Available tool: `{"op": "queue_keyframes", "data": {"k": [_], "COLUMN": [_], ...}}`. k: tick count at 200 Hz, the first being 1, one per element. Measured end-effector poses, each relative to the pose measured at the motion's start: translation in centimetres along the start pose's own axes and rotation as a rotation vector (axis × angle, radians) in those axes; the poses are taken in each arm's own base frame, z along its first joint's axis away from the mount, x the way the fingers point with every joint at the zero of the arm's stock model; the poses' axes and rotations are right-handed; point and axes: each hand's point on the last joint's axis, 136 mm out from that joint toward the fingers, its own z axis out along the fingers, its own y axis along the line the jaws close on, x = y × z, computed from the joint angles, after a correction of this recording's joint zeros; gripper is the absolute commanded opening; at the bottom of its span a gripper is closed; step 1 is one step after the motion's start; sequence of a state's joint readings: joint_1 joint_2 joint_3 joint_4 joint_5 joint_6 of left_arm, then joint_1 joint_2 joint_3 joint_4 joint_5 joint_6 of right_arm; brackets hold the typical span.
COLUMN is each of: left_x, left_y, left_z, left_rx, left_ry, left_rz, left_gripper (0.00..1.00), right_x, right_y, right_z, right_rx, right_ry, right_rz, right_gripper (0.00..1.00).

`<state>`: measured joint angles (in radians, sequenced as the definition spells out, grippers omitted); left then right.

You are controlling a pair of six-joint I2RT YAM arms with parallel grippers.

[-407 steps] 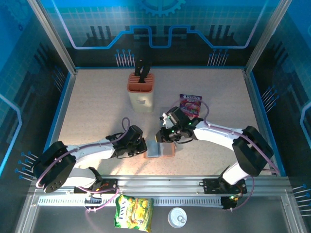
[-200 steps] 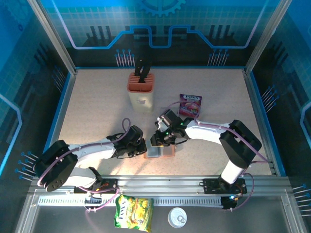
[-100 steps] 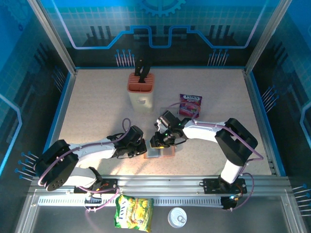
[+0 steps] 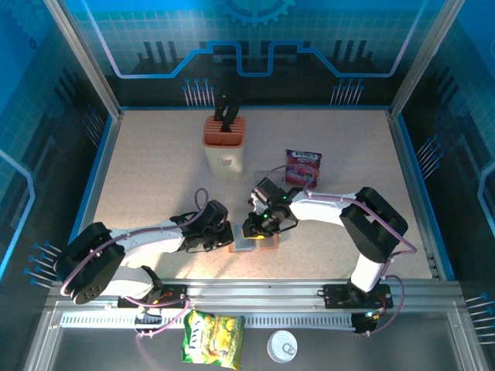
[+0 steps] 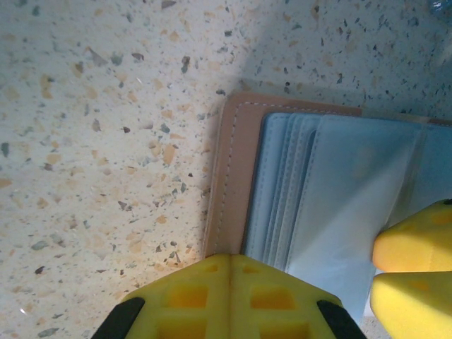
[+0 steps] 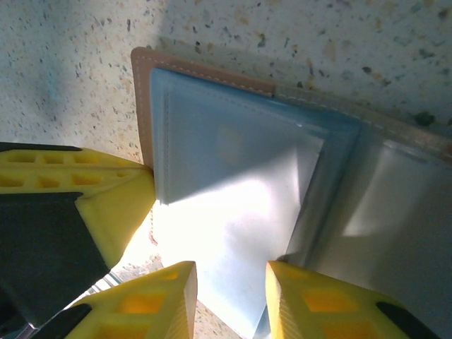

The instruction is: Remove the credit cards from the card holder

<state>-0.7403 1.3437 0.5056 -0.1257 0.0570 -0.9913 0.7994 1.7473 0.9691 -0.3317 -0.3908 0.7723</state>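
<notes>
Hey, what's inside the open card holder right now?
Layered grey-blue pockets and a shiny pale sleeve show inside the card holder. Any cards are hidden within those pockets; none can be made out.

place: robot lab cell; evidence: aluminium frame (image 4: 271, 292); blue printed walls (image 4: 332, 31); speckled table (image 4: 155, 170)

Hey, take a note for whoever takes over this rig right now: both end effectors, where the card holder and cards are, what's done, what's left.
Left end effector: shut, pressing the card holder at its left edge onto the table.
Right end effector: jaws apart, tips down on the grey-blue pockets.
Credit cards: can't tell them from the pockets; none lies out on the table.
Done: holder open and pinned.
Left: pull every card out.
</notes>
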Motion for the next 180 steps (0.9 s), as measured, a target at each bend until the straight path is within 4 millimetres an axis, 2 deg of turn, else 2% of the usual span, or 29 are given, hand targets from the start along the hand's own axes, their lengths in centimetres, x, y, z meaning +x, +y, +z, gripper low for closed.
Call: {"op": "queue_keyframes", "data": {"k": [77, 117, 180], "left_x": [0.0, 0.0, -1.1], "left_y": [0.1, 0.0, -2.0], "left_z": [0.0, -0.8, -2.8], "left_rx": [-0.003, -0.002, 0.073], "left_ry": [0.000, -0.004, -0.058], "left_rz": [0.000, 0.000, 0.006], "left_gripper": [0.01, 0.02, 0.14], "right_x": [0.1, 0.1, 0.1], "right_y": [-0.4, -0.4, -0.4], "right_z": [0.0, 0.0, 0.0], "right_rx": [0.022, 0.022, 0.022], "right_ry": [0.001, 0.001, 0.001], "right_rz": [-0.007, -0.009, -0.009], "right_gripper": [0.31, 0.31, 0.28]}}
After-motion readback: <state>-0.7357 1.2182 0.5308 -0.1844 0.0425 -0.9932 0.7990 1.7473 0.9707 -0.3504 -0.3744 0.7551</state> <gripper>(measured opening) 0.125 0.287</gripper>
